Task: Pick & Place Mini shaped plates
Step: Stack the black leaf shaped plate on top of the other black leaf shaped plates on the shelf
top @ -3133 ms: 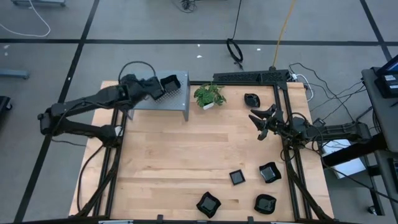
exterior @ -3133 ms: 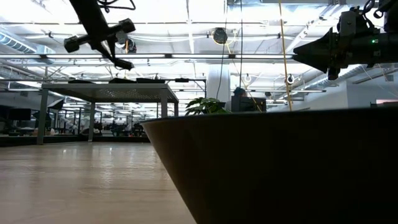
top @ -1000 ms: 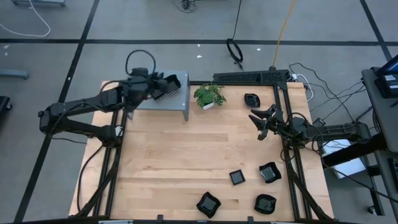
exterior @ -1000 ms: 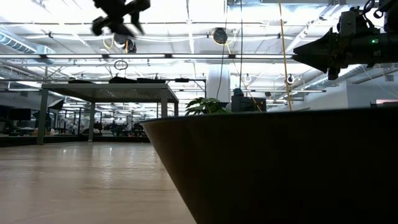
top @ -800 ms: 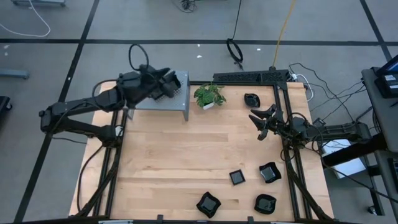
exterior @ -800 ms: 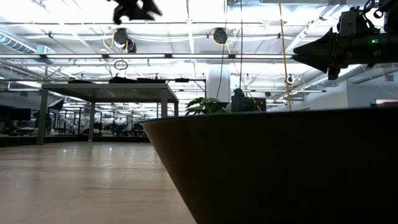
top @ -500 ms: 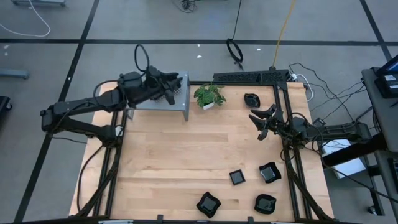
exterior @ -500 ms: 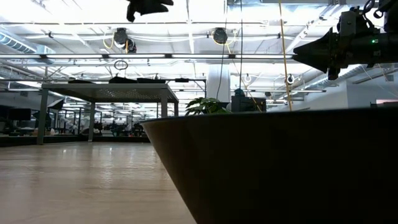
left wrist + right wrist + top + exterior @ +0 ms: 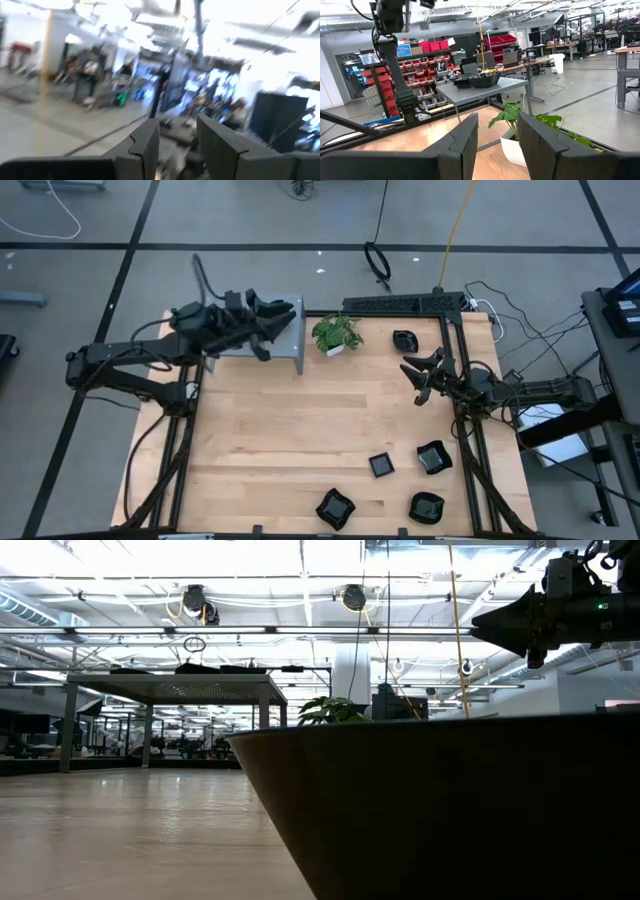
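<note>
Several small black glossy mini shaped plates lie flat on the wooden table: one (image 9: 404, 339) at the far right and several near the front edge (image 9: 381, 465) (image 9: 433, 457) (image 9: 335, 508) (image 9: 426, 507). One plate (image 9: 450, 810) fills the low view close to the camera. More black plates (image 9: 481, 80) sit on top of the grey stand (image 9: 285, 345) at the far left. My left gripper (image 9: 272, 320) (image 9: 177, 145) hovers above that stand, open, with nothing between its fingers. My right gripper (image 9: 420, 375) (image 9: 497, 145) waits open above the table's right side.
A small green potted plant (image 9: 336, 334) stands beside the grey stand at the far edge. A dark frame (image 9: 452, 315) and cables run along the table's far right and right side. Bare wood (image 9: 300, 420) lies in the table's middle.
My left gripper has risen above the grey stand, going out of the top of the low view toward the right. In the high view its wrist has drawn back toward the table's left, with the fingers now reaching level over the stand.
</note>
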### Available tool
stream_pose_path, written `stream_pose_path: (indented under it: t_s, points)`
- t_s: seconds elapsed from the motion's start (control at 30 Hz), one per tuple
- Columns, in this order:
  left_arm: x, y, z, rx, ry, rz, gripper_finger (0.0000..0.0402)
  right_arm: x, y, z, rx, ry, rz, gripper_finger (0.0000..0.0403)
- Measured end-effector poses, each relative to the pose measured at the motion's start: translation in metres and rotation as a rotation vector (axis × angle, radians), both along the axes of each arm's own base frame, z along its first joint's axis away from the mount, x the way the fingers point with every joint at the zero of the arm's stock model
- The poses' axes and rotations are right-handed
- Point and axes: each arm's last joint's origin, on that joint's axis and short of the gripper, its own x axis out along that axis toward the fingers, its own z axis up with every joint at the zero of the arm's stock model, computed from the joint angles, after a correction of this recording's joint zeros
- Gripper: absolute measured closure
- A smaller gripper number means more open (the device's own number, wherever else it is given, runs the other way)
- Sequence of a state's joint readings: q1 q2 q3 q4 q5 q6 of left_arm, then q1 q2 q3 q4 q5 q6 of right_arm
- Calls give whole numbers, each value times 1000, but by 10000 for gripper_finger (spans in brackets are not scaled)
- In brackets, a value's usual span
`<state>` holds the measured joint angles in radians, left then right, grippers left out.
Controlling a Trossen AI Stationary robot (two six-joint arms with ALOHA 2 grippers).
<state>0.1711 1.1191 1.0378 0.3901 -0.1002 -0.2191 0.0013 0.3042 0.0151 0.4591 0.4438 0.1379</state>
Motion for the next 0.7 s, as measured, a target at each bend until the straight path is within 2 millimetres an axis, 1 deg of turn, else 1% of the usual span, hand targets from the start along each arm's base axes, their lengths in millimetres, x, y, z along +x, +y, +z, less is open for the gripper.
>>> stream_pose_path:
  t_s: [0.2,0.27,0.43,0.6,0.7]
  points:
    - [-1,-10,8,-8,-88,-48,268,0,0,2,0,-17,0,277]
    - [-1,-12,8,-12,-96,-58,268,-1,0,5,9,-59,2,277]
    - [-1,-15,8,-97,-112,-96,268,-3,0,12,45,-158,8,277]
    - [0,-16,7,-140,-118,-116,268,-5,0,20,56,-246,13,277]
    - [0,-17,7,-145,-119,-121,268,-6,-2,20,84,-255,-25,277]
